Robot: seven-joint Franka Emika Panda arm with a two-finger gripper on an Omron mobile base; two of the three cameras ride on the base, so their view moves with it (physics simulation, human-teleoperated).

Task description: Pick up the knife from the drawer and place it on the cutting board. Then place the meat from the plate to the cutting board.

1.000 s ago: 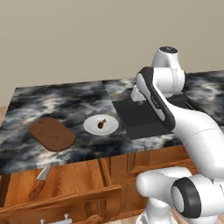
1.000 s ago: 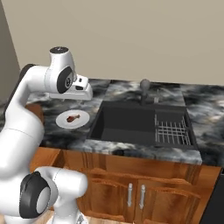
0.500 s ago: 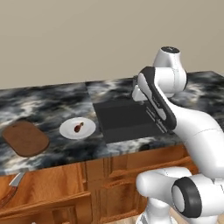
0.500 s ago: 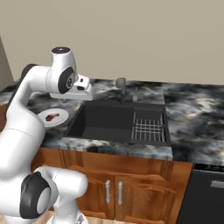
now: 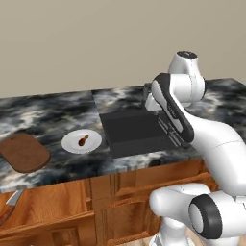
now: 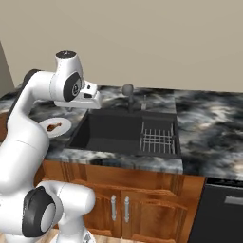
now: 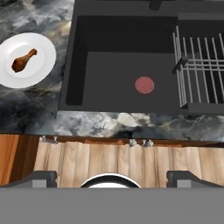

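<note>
My gripper (image 7: pixel 112 177) hangs over the floor in front of the counter, fingers spread wide, open and empty. To its left the white plate (image 7: pixel 26 59) carries the brown drumstick-shaped meat (image 7: pixel 22 60); both also show as plate (image 5: pixel 81 141) and meat (image 5: pixel 83 140) on the counter. Further left lies the dark oblong cutting board (image 5: pixel 24 153). Below it the wooden drawer (image 5: pixel 48 199) stands pulled out, and the knife (image 5: pixel 12 199) lies in it at the picture's left edge, its grey blade showing.
The black sink (image 5: pixel 139 132) sits right of the plate, with a pink-red disc (image 7: pixel 144 85) on its floor and a wire rack (image 7: pixel 201 65) in its right half. A faucet (image 6: pixel 127 90) stands behind it. Cabinet doors (image 6: pixel 118 209) lie below the counter.
The base has driven to the right, so the whole scene has slid left in both base views. The arm keeps its pose and the gripper stays open.
</note>
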